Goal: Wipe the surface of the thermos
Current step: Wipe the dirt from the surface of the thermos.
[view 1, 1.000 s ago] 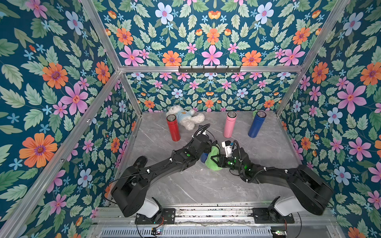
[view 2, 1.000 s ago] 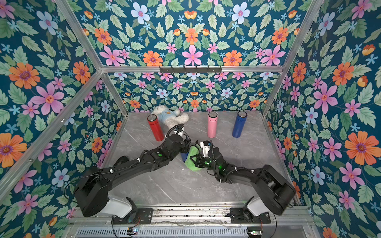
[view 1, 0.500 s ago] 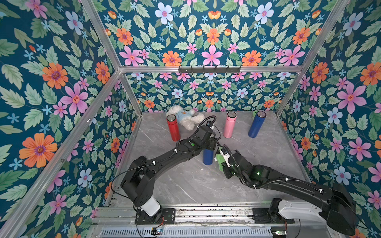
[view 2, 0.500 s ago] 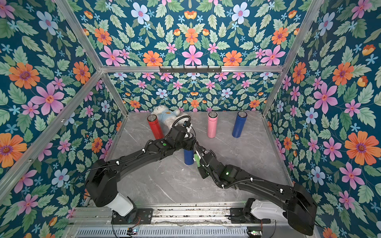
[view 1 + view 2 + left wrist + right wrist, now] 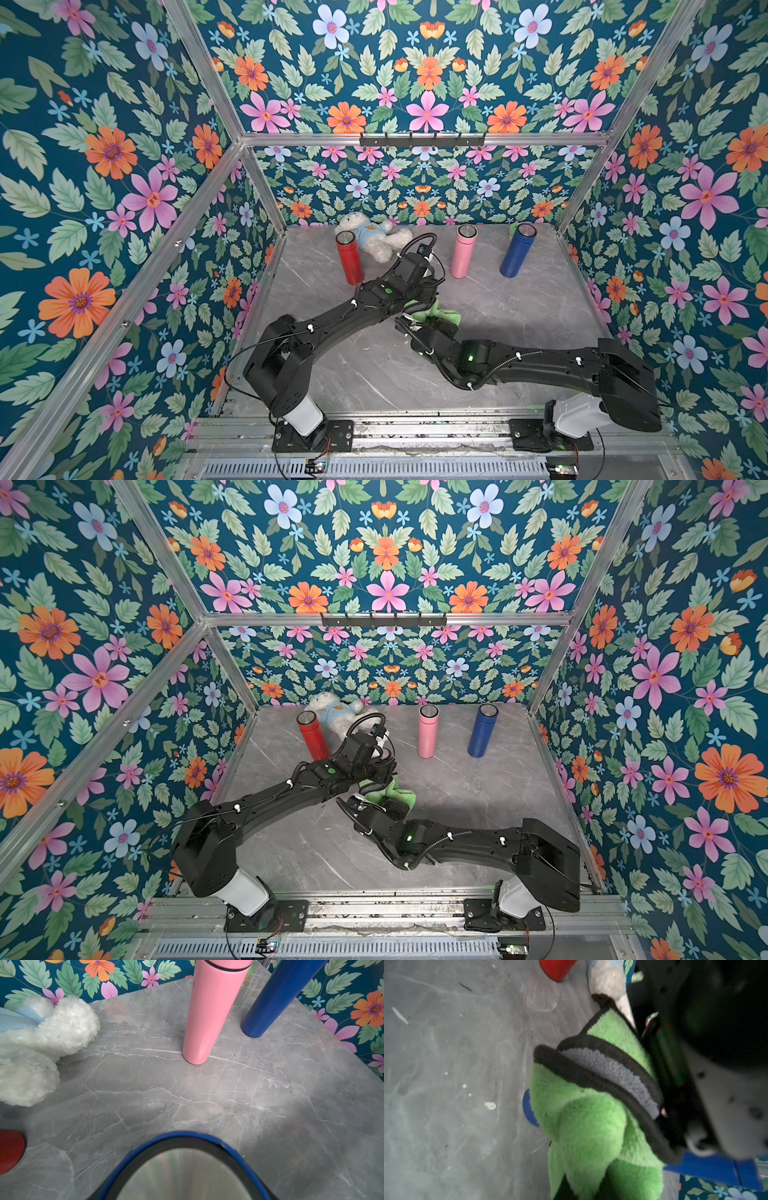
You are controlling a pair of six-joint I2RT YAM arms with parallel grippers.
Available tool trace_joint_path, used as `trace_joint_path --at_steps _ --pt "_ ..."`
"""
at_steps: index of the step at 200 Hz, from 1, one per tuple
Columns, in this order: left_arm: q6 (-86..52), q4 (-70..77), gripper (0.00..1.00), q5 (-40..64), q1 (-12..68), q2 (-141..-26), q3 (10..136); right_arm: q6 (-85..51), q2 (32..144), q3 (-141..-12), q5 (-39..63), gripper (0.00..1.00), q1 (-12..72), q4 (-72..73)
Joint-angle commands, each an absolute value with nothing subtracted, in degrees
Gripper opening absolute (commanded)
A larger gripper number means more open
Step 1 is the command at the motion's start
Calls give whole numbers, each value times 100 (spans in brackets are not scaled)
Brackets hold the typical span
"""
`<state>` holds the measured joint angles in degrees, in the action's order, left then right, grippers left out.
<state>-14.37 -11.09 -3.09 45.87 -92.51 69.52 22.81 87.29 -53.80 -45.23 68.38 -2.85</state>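
While left gripper [image 5: 422, 296] clamps the blue thermos [image 5: 182, 1178] by its top, near and robot-side of the pink thermos [image 5: 462, 253], right gripper [image 5: 430, 323] is pinched on the green cloth [image 5: 444, 313]; cloth pressed against that thermos's side

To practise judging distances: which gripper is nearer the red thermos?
Left. The left gripper, gripping a blue thermos, is nearer to the red thermos; the right gripper, holding the green cloth, is farther, toward the front.
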Motion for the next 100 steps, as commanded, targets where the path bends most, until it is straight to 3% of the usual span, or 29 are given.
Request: trace_joint_path --at_steps 1,42,100 --pt "-1335 -1954 0 -129 4598 -9295 6892 3685 8907 -5482 -5036 0 6837 859" --pt "-1262 -2141 0 -86 4597 -9259 6873 4538 9443 -5510 -5136 0 6666 1444" --pt "-1184 -2584 0 -46 4599 -9391 7045 3859 10653 -5134 -5062 0 6529 1433"
